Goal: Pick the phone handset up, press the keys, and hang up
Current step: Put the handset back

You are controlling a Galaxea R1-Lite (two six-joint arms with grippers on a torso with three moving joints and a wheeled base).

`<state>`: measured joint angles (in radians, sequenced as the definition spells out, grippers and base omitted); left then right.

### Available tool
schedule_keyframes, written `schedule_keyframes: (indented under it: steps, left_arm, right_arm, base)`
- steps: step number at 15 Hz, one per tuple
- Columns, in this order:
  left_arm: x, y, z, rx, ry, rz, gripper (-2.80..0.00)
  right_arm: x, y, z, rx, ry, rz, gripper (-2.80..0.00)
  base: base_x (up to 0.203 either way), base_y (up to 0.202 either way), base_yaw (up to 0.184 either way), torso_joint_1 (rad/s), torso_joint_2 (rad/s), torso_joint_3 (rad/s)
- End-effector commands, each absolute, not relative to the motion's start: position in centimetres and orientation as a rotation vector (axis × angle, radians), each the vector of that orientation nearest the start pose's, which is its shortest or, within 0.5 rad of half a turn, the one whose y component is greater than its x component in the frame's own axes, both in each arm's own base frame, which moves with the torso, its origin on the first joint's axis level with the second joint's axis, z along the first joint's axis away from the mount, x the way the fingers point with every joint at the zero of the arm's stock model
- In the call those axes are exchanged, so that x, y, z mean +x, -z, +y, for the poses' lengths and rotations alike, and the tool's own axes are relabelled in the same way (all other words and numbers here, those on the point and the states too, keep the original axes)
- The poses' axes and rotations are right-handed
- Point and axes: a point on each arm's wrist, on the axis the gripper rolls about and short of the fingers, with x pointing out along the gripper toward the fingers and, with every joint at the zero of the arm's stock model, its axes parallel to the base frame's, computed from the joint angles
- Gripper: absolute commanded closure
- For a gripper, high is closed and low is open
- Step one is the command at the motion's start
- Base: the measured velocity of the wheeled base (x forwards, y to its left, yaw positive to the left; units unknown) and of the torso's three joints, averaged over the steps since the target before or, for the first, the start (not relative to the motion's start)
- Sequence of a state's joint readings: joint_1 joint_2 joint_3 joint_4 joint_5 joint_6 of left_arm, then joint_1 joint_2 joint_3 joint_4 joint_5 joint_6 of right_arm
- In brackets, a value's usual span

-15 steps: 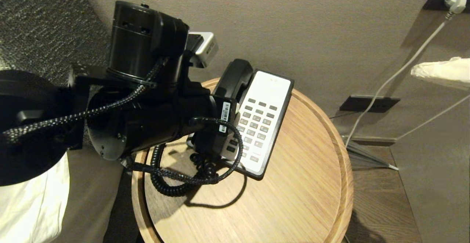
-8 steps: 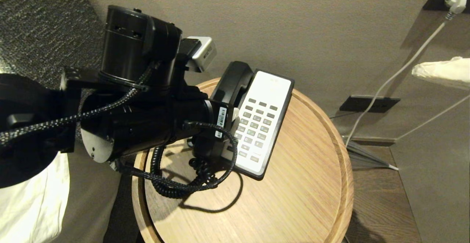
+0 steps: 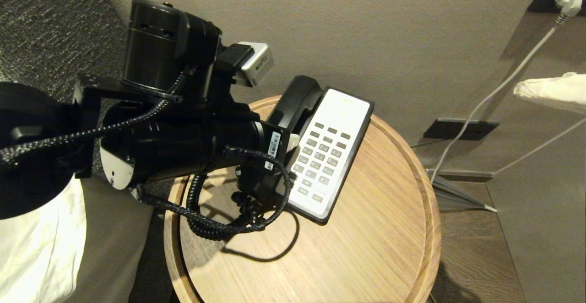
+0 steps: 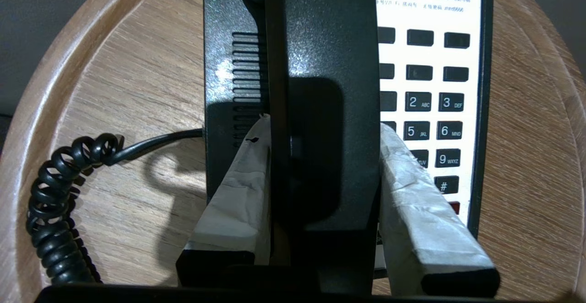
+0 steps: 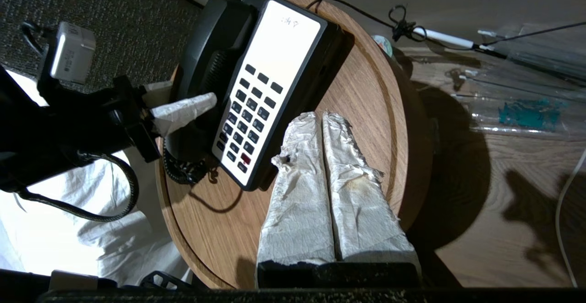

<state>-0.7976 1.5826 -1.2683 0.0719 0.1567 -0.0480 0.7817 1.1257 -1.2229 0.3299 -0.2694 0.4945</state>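
The left gripper [image 4: 320,193] is clamped on the phone handset [image 4: 320,65], one taped finger [image 4: 238,188] on each side; its own body hides the handset's lower end in the head view. The handset lies along the left side of the phone base [image 3: 327,152], near the back edge of the round wooden table [image 3: 366,248], with its coiled cord [image 3: 206,216] curling toward the table's left edge. The right gripper [image 5: 322,120], fingers pressed together, hangs above the table's right part, its fingers at the right edge of the head view.

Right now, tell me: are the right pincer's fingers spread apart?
No: in the right wrist view the right pincer has its two wrapped fingers pressed together, with nothing between them, above the wooden table.
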Motion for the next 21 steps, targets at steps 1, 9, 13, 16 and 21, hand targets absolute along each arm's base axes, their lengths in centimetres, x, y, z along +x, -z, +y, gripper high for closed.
schedule_keyframes:
  steps: [1,9,13,16,21]
  left_arm:
    - [20.2,-28.6,-19.8,0.124,0.62,0.344,0.0]
    - [20.8,-29.0,-19.9,0.125,0.649,0.361,0.0]
    - [21.3,-28.2,-20.2,0.13,0.641,0.38,0.0]
    - [21.8,-27.8,-20.4,0.131,0.647,0.396,0.0]
    - [22.4,-27.5,-20.4,0.131,0.642,0.407,0.0]
  right_arm:
    - [10.1,-33.8,9.2,0.364,-0.445,0.33,0.0]
    - [10.1,-33.8,9.2,0.381,-0.441,0.334,0.0]
    - [10.1,-33.9,9.2,0.382,-0.442,0.331,0.0]
    - [10.1,-34.0,9.2,0.384,-0.442,0.328,0.0]
    - [10.2,-33.9,9.3,0.384,-0.443,0.332,0.0]
  base:
    - [0.0,0.0,0.0,0.0,0.0,0.0]
    - [0.0,0.0,0.0,0.0,0.0,0.0]
    - [0.0,0.0,0.0,0.0,0.0,0.0]
    - [0.0,0.0,0.0,0.0,0.0,0.0]
    - [0.0,0.0,0.0,0.0,0.0,0.0]
